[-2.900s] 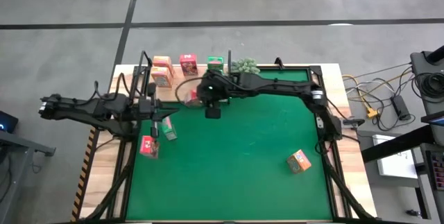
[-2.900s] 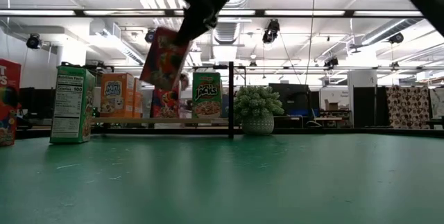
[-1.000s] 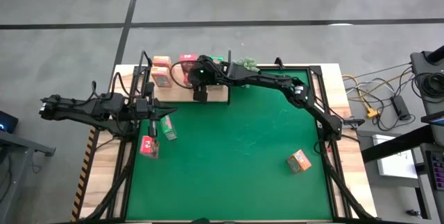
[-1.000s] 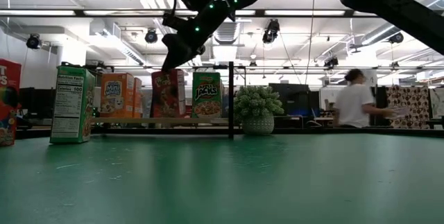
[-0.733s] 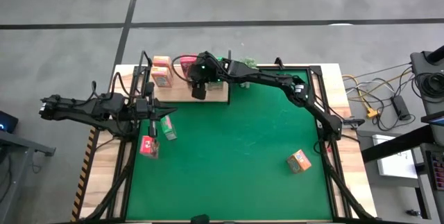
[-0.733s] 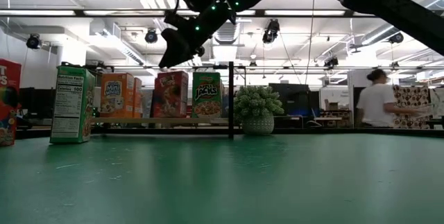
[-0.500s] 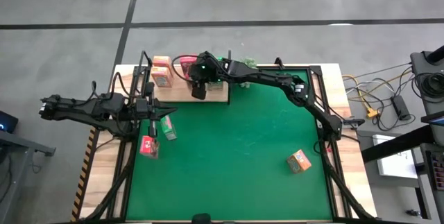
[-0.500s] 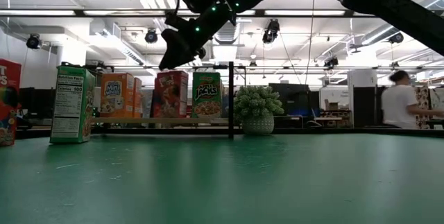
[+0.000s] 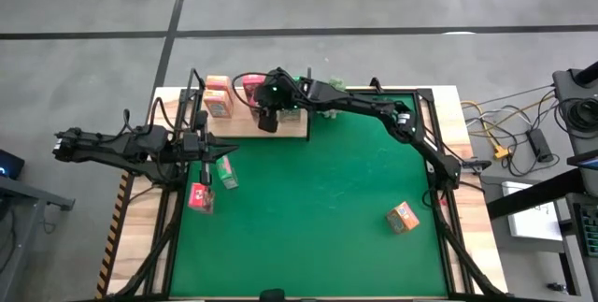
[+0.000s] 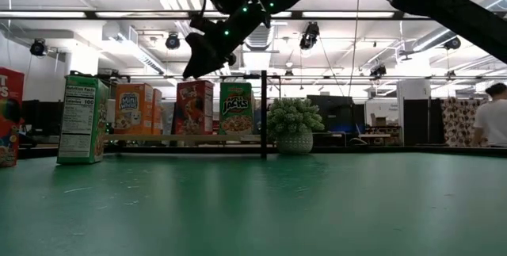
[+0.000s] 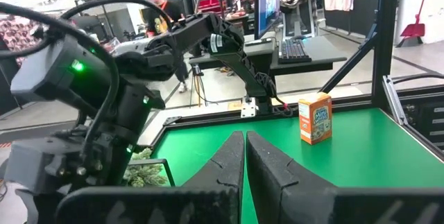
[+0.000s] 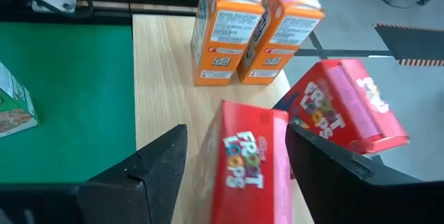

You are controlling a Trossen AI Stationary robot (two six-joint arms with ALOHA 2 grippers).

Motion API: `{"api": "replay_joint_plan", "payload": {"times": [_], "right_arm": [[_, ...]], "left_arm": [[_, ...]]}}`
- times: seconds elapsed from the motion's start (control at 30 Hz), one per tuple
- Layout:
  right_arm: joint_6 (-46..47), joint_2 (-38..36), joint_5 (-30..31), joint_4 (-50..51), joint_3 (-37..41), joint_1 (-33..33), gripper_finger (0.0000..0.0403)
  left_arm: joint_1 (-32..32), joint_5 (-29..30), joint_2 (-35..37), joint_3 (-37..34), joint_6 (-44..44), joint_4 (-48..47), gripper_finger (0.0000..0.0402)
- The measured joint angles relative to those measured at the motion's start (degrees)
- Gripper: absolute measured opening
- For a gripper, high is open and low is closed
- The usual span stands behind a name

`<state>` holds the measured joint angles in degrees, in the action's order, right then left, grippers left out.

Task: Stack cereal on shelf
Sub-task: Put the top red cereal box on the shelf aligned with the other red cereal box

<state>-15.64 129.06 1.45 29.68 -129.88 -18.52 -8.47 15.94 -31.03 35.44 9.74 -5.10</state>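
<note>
Red cereal box between open jaws.

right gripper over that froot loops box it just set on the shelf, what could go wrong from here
1. The right gripper is open with its fingers straddling the Froot Loops box; lifting off at an angle could catch the box and tip it.
2. A second Froot Loops box and two orange boxes stand close by on the shelf, so a knocked box might topple neighbours.
</note>
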Motion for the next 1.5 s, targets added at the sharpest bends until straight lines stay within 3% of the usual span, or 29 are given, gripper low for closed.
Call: {"api": "replay_joint_plan", "payload": {"times": [0.2,0.47,0.53,1.1,1.5], "right_arm": [[1.27,-1.3,0.04,2.27,-1.64,0.11,0.0186],[1.28,-1.32,0.09,7.52,-1.68,-1.26,0.0034],[0.44,-1.32,0.2,7.41,-1.14,-1.35,0.0016],[-9.37,0.45,-0.07,0.31,-0.34,-1.51,0.0012],[-7.67,-1.01,-0.02,1.59,-0.07,-0.82,0.0012]], "left_arm": [[-0.01,-0.02,-0.01,0.0,-0.02,0.02,0.0],[-0.01,-0.01,-0.04,0.0,0.0,-0.02,0.0],[-0.01,-0.01,-0.03,0.0,0.0,-0.02,0.0],[-0.02,-0.02,-0.39,0.0,0.04,-0.03,0.0],[0.0,-0.02,-0.38,0.0,0.04,-0.04,0.0]]}}
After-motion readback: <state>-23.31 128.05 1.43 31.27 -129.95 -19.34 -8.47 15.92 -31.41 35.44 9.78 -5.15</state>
